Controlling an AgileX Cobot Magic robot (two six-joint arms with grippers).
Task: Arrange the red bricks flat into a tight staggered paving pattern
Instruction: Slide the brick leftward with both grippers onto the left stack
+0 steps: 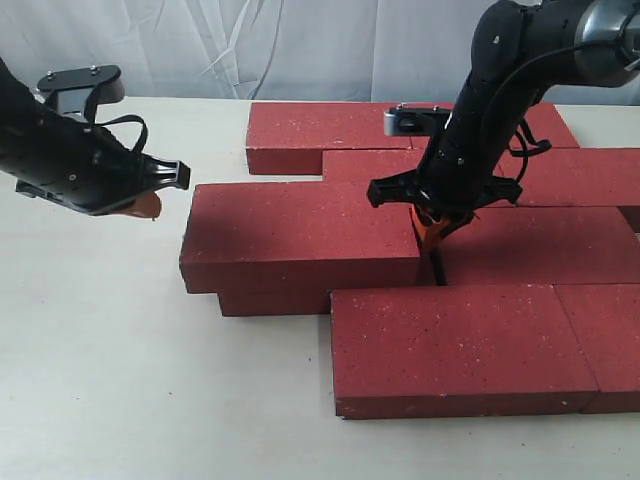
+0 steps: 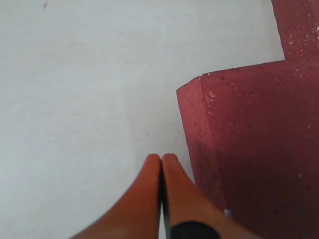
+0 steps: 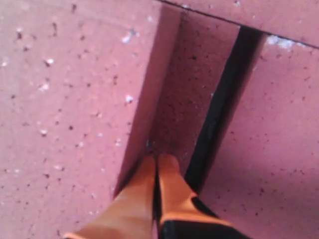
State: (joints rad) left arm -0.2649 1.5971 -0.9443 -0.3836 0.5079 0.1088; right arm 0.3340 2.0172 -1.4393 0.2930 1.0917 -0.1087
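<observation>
Several dark-red bricks lie in staggered rows on the table. One raised brick (image 1: 300, 235) rests on top of a lower brick (image 1: 275, 300), out of level with the rest. My right gripper (image 1: 436, 250) is shut and empty, its orange tips (image 3: 158, 164) pressed down at the raised brick's right end (image 3: 149, 94), beside a dark gap (image 3: 219, 114) before the neighbouring brick (image 1: 540, 245). My left gripper (image 1: 148, 205) is shut and empty, hovering left of the raised brick; its fingertips (image 2: 160, 162) sit just off the brick's corner (image 2: 199, 99).
A front-row brick (image 1: 455, 345) and another (image 1: 605, 340) lie near the table's front. Back-row bricks (image 1: 320, 135) reach toward the white curtain. Bare white tabletop (image 1: 100, 350) spreads at the left and front.
</observation>
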